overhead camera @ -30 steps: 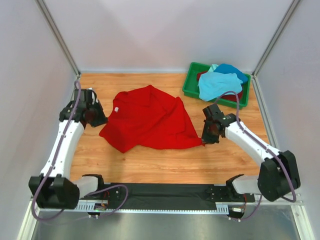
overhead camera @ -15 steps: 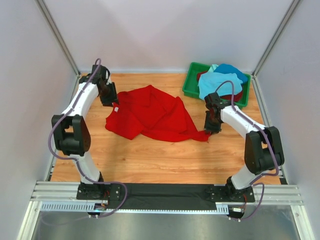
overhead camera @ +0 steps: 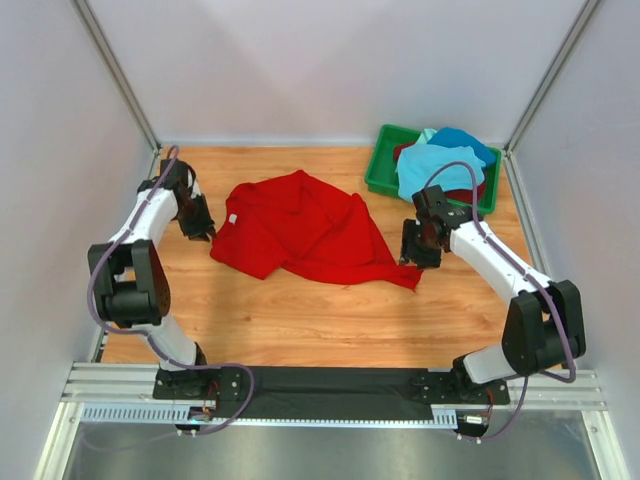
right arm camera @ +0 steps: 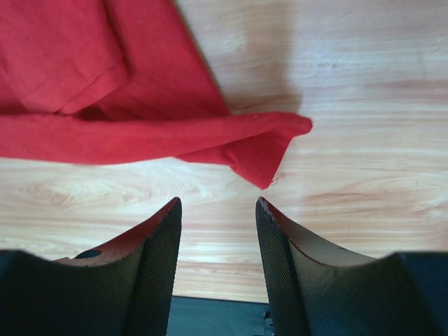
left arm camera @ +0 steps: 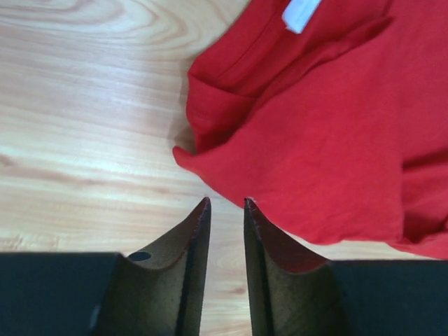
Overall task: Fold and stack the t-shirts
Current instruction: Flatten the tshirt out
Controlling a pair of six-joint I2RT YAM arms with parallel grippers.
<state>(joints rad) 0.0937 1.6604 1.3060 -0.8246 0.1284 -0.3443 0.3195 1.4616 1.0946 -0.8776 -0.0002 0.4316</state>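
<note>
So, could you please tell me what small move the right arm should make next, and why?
Probably ease the right end effector forward and down onto the pointed corner of the red t-shirt, ready to pinch it. Its jaws stand open and empty, the corner lies just ahead of them, and the shirt lies crumpled, needing spreading before folding.

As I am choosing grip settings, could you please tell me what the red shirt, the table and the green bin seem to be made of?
The red shirt: soft matte cloth, probably cotton; it creases and drapes in folds.
The table: wood or wood-look laminate, smooth, faintly glossy; grain lines show.
The bin: likely hard plastic; even green, moulded rim.
</note>
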